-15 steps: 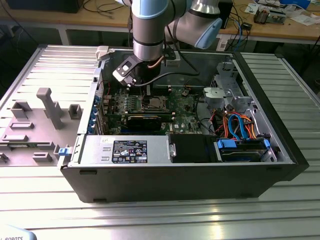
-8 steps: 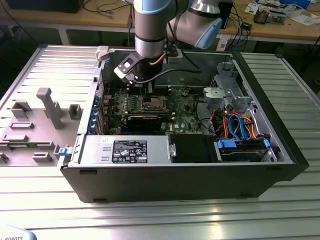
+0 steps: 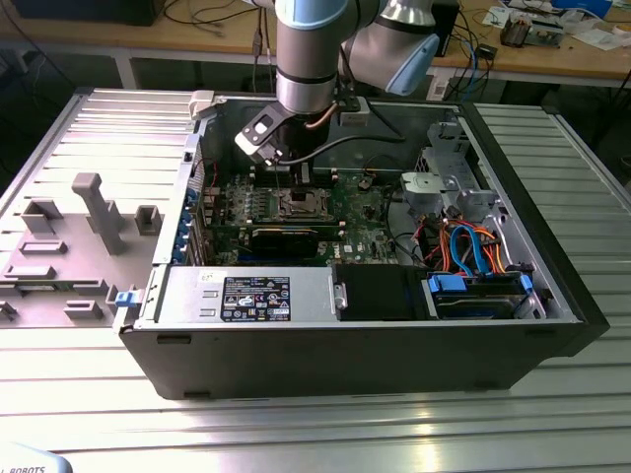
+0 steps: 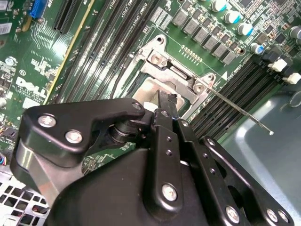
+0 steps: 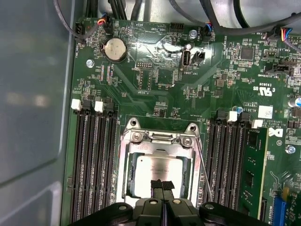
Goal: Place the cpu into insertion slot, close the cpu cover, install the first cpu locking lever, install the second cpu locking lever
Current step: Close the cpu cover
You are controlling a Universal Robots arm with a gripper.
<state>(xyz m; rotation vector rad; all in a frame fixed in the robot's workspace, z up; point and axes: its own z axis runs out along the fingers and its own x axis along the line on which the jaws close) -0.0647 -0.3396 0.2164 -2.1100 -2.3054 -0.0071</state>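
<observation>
Exterior view: a ribbed metal worktop [image 3: 296, 434] carries an open computer case [image 3: 345, 350] lying on its side, with a grey fixture plate [image 3: 69, 246] at the exterior view's left. A grey and pale blue robot arm [image 3: 311, 49] reaches straight down into the case. A silver power supply [image 3: 246, 296] along the near wall bears a black label with white print, too small to make out.

In the first wrist view, a green circuit board [image 5: 155, 94] covered in small white lettering fills the case floor. Banks of long black memory slots [image 5: 94, 160] run parallel on either side of the socket.

The black end effector [image 5: 162, 185] has its two fingertips pressed together, with nothing seen between them. They are directly over the chip.

The insertion slot [image 3: 299, 203] sits mid-board below the arm. The cpu cover [image 5: 161, 139], a silvery frame, borders the chip. Whether it lies fully flat I cannot tell.

The cpu [image 5: 155, 167] lies flat inside the slot, grey metal top facing up, edges square to the socket.

A thin wire locking lever [image 5: 202, 165] runs alongside the socket, between it and the memory slots; in the second wrist view its free end stands out over those slots.
</observation>
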